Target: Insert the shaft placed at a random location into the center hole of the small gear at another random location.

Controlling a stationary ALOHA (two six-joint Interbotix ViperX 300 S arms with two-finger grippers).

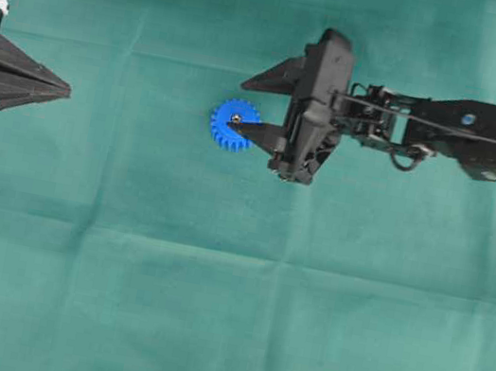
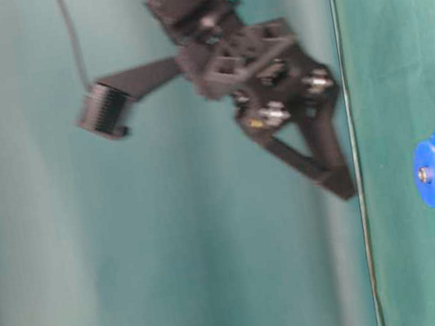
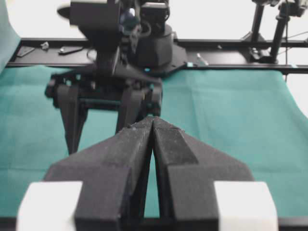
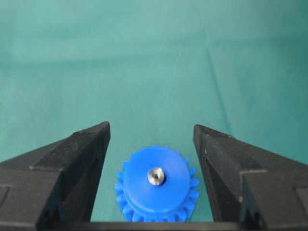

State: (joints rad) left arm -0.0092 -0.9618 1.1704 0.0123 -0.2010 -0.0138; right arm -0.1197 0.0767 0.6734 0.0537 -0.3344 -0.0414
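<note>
- The shaft (image 4: pixel 155 175) is seen seated upright in the center hole (image 4: pixel 155 177) of the small gear (image 4: pixel 156 187), with only its shiny rounded tip poking out of the hub.
- The small gear lies flat on the green cloth (image 1: pixel 206 313), a bit left of the middle of the overhead view, teeth free all the way round and nothing pressed against them.
- The right gripper (image 1: pixel 240 105) is held over the gear with its jaws spread wide, nothing pinched; in the overhead view one fingertip overlaps the gear's hub side, the other stands well off toward the top of the picture.
- From the right wrist view, the gear is framed between the two black fingers (image 4: pixel 77 163) with clear cloth on both sides, so neither finger is touching it.
- In the table-level view the gripper looks lifted clear of the gear, though that frame is blurred.
- The left gripper (image 1: pixel 67 91) is parked at the left edge of the overhead view, jaws pressed together on nothing, well apart from the gear.
- Lots of bare cloth is left below and left of the gear; a black frame rail (image 3: pixel 231 48) runs along the far edge.
</note>
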